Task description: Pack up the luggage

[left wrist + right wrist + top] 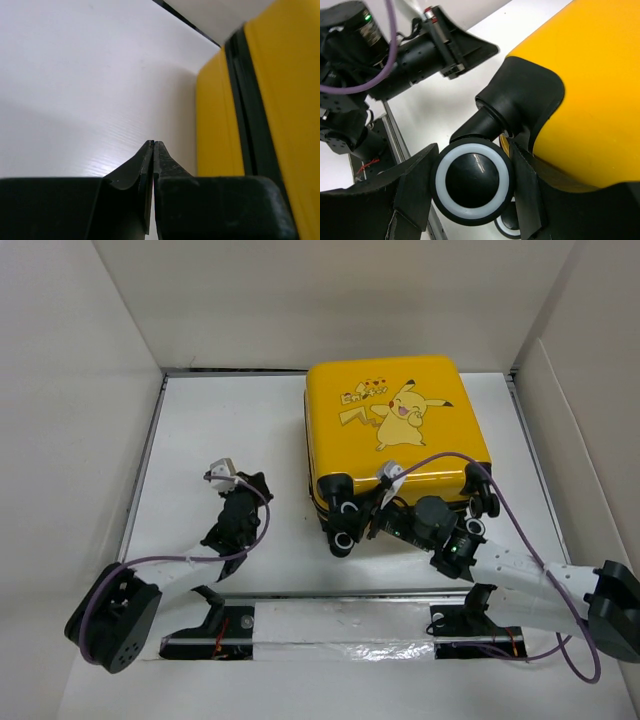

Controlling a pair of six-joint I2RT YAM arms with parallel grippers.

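Note:
The luggage (pixel 398 430) is a yellow hard-shell suitcase with a Pikachu print. It lies flat and closed at the back right of the white table. My right gripper (pixel 378 512) is at its near edge, by the black wheels. In the right wrist view the gripper (pixel 472 182) is closed around one black wheel with a white ring (pixel 472 181), a finger touching each side, and the yellow shell (pixel 600 85) is just above. My left gripper (pixel 224 476) is shut and empty, left of the suitcase. In the left wrist view its tips (pixel 153 146) meet over bare table, with the suitcase side (pixel 220 125) at the right.
White walls (pixel 80 390) enclose the table on the left, back and right. A metal rail (pixel 330 630) with the arm bases runs along the near edge. Purple cables (pixel 520 540) trail from both arms. A second wheel (pixel 342 543) sits near the right gripper.

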